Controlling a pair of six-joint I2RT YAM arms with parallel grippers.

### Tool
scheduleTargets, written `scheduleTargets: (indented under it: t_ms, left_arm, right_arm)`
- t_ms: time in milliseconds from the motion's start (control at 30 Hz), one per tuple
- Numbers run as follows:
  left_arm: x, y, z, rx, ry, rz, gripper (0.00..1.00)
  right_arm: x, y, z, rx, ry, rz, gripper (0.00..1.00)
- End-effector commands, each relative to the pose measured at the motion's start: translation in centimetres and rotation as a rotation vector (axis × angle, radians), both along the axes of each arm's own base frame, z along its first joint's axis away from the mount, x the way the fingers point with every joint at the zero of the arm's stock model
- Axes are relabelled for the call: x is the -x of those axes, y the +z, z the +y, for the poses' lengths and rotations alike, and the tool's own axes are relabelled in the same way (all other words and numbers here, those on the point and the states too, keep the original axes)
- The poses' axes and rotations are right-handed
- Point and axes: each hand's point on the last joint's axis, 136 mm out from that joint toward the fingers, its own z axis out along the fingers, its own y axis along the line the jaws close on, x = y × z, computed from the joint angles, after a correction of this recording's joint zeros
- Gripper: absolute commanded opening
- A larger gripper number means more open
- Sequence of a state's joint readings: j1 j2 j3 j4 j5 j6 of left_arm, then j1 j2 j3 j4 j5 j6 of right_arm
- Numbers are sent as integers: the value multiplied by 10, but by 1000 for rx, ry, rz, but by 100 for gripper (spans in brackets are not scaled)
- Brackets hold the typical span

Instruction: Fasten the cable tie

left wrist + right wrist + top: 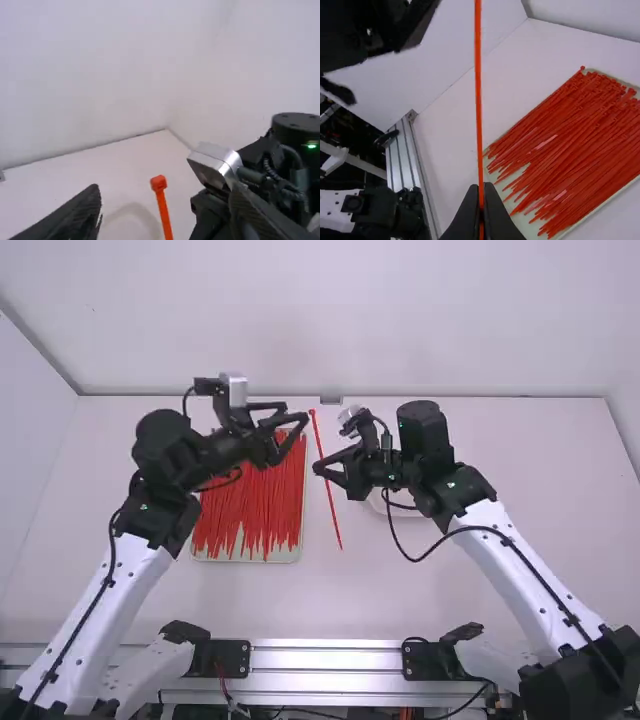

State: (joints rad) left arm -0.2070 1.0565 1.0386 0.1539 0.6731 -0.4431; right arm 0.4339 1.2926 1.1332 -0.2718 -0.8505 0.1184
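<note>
— Where is the tie [329, 495]?
— Clamped between the right fingers [469, 217], over the bench [500, 440], beside the pile [250, 500].
— The left fingers [80, 215]?
— Apart, with its head between them.

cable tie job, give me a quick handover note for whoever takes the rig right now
Right gripper: jaws shut on one cable tie, gripped partway along; the tie is straight.
Left gripper: jaws open, with the tie's head between them in the left wrist view, not gripped.
Spare ties lie on the tray by the left arm.
Done: one tie singled out and held.
Left: no loop yet. Feed the tail through the head and pull tight.
</note>
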Motion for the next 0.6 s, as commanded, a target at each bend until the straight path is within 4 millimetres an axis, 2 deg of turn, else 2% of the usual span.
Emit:
scheduleTargets:
  t_ms: [0, 167, 200, 433, 567]
  left_arm:
    - [26, 37, 3, -34, -139, -153, 73]
    - [40, 58, 2, -38, -348, -231, 89]
    - [43, 61, -2, -42, -399, -249, 98]
    - [41, 72, -29, -49, -550, -285, 99]
    - [46, 79, -48, -52, -646, -320, 99]
  right_arm:
    - [14, 36, -8, -77, 91, -114, 0]
    - [20, 68, -25, -153, 130, -246, 0]
    - [21, 77, -28, -170, 137, -284, 0]
    - [19, 112, -39, -218, 127, -484, 0]
    - [28, 126, -39, -258, 194, -578, 0]
